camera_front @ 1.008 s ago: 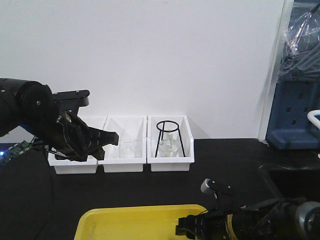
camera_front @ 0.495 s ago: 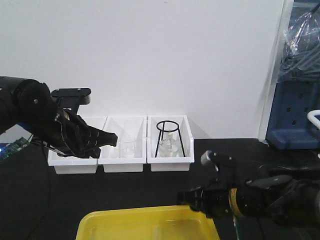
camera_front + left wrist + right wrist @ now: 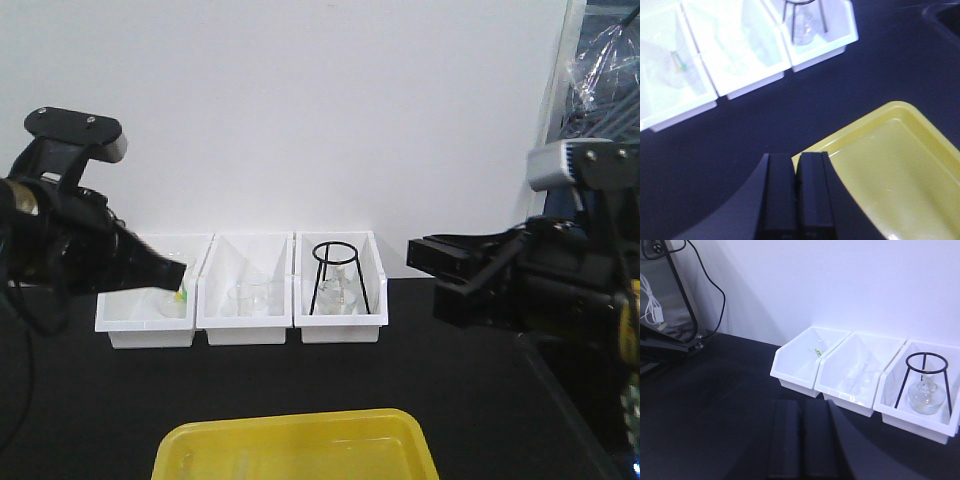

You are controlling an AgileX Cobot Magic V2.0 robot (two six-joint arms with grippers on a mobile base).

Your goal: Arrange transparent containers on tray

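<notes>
The yellow tray (image 3: 185, 445) lies at the front middle of the black table; its corner (image 3: 900, 112) shows in the left wrist view. The transparent containers are in the white bins: only faint glassy glints lie on the tray floor. My left gripper (image 3: 172, 270) hangs raised at the left, in front of the leftmost white bin. Its fingers (image 3: 782, 170) are pressed together with nothing between them, above the table left of the tray. My right gripper (image 3: 415, 255) is raised at the right, beside the bins. It is shut and empty too, fingers (image 3: 787, 420) over bare table.
Three white bins stand in a row by the back wall. The left bin (image 3: 140, 325) holds a clear item with a green and yellow mark, the middle bin (image 3: 245, 325) a beaker. The right bin (image 3: 340, 325) holds a black tripod stand (image 3: 337, 270) over a flask. Grey equipment stands far right.
The right arm has lifted from low beside the tray to high at the right. The left arm has risen and drawn back to the left.
</notes>
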